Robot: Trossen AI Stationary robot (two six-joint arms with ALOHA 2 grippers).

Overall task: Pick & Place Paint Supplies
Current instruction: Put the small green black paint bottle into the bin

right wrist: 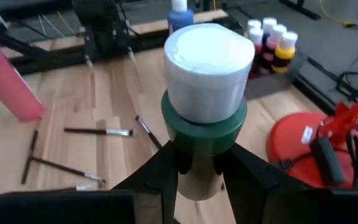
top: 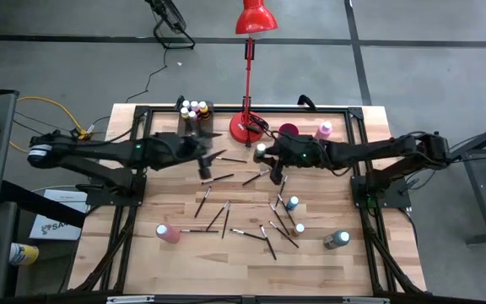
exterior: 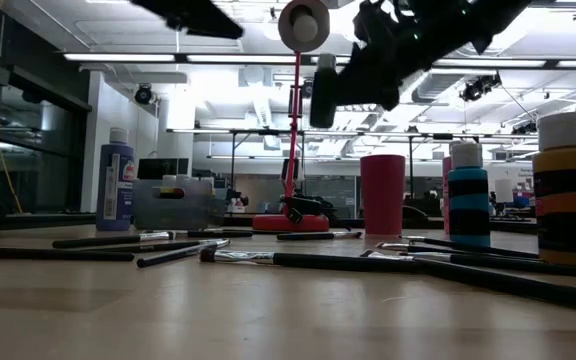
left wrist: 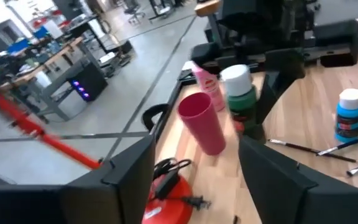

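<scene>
My right gripper (top: 264,157) is shut on a green paint bottle with a white cap (right wrist: 207,73), held in the air over the table's far middle, near the dark red cup (top: 288,131). My left gripper (left wrist: 194,186) hovers open with nothing between its fingers, just left of it and in front of the grey bin (top: 195,118), which holds several bottles. Several dark-handled paintbrushes (top: 226,215) lie flat on the wood. A pink bottle (top: 168,233) stands near left; two blue bottles (top: 292,203) and another bottle (top: 337,240) stand near right. My right gripper pinches the bottle's green body (right wrist: 204,140) below the cap between its two fingers (right wrist: 161,171). The fingers reach in from the table's right, slanting slightly down. The bottle stands upright, cap up, lifted well clear of the table (exterior: 323,92).
A red desk lamp stands on its round base (top: 247,127) at the far middle, its pole rising between the arms. A pink bottle (top: 324,129) stands right of the cup. A blue bottle (right wrist: 179,15) stands by the bin. Bare wood lies at the near left.
</scene>
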